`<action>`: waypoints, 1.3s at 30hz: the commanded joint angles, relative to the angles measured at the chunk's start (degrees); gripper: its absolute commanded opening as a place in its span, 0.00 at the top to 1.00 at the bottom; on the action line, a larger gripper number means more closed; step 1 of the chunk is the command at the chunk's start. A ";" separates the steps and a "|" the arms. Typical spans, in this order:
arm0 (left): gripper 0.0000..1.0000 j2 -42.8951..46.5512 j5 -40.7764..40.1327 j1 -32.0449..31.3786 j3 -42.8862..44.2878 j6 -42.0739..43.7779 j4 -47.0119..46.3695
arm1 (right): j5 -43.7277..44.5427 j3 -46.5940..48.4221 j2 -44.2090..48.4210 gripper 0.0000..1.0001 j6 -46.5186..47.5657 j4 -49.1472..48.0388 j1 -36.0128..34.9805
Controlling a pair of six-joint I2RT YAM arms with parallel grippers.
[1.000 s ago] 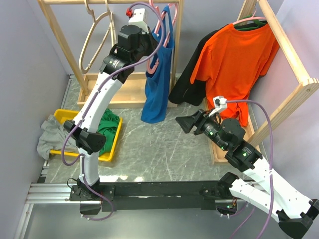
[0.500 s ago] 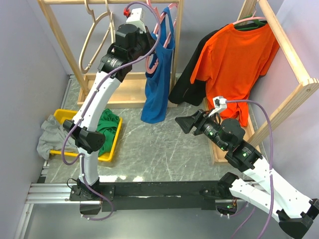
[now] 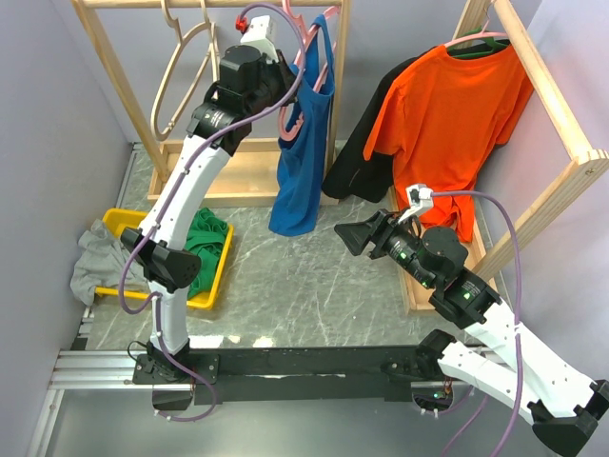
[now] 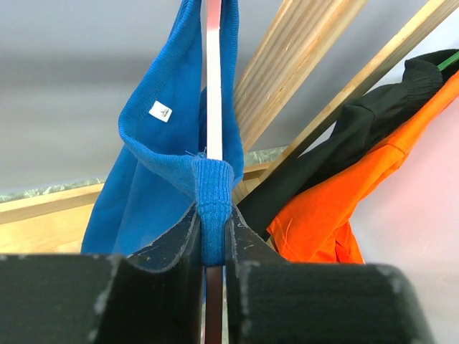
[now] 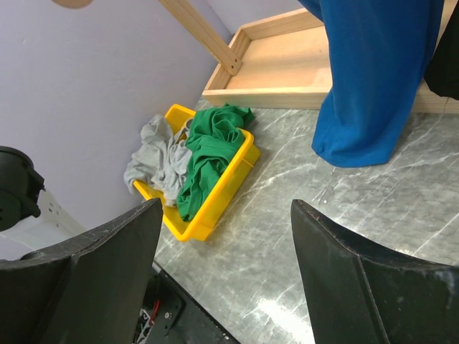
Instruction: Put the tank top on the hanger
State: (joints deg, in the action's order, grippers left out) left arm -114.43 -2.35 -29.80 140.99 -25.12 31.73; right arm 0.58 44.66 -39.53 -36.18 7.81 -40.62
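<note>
Left claw (image 4: 213, 236) grips tank top (image 4: 143, 193) (on hanger (image 4: 213, 72)); orange t-shirt (image 4: 323, 222) beside.

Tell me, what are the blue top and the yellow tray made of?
The tank top looks like soft, matte knit cloth: its edge is ribbed and it hangs in limp folds. The yellow tray is probably smooth hard plastic: straight thin walls, even colour, slight sheen.

You have bare grey marble floor (image 3: 304, 276) across the frame's centre. At upper centre the hanging tank top (image 3: 300, 181) sits just beside the wooden rack post (image 3: 341, 86); the orange t-shirt (image 3: 447, 114) fills the upper right, the yellow bin (image 3: 127, 219) the left edge
</note>
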 commanded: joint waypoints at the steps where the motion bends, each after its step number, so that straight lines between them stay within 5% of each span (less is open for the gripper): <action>1: 0.82 2.11 1.38 0.18 -0.19 -0.80 -4.92 | -0.23 1.48 -0.02 0.21 -0.29 -1.66 -0.51; 13: 0.52 8.07 1.73 0.18 -5.19 -0.36 -6.32 | -0.14 1.74 -0.46 0.20 -0.11 -2.10 -0.86; 24: 0.02 19.05 1.82 0.09 -15.54 0.51 -7.29 | -0.32 2.53 -0.81 0.15 1.20 -1.40 -1.04; 31: 0.00 31.36 2.53 -2.80 -30.14 1.13 -7.38 | 2.14 1.04 0.77 0.00 2.26 -0.61 -1.04; 39: 0.01 46.29 -7.75 -18.53 -55.25 -0.09 -8.70 | 7.67 -4.32 5.07 0.00 0.07 -1.05 -0.95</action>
State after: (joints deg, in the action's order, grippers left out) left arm -73.63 -4.80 -43.05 95.98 -24.58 24.82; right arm 3.95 43.18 -37.26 -34.87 8.05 -41.28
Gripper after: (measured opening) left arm 0.994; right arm 0.996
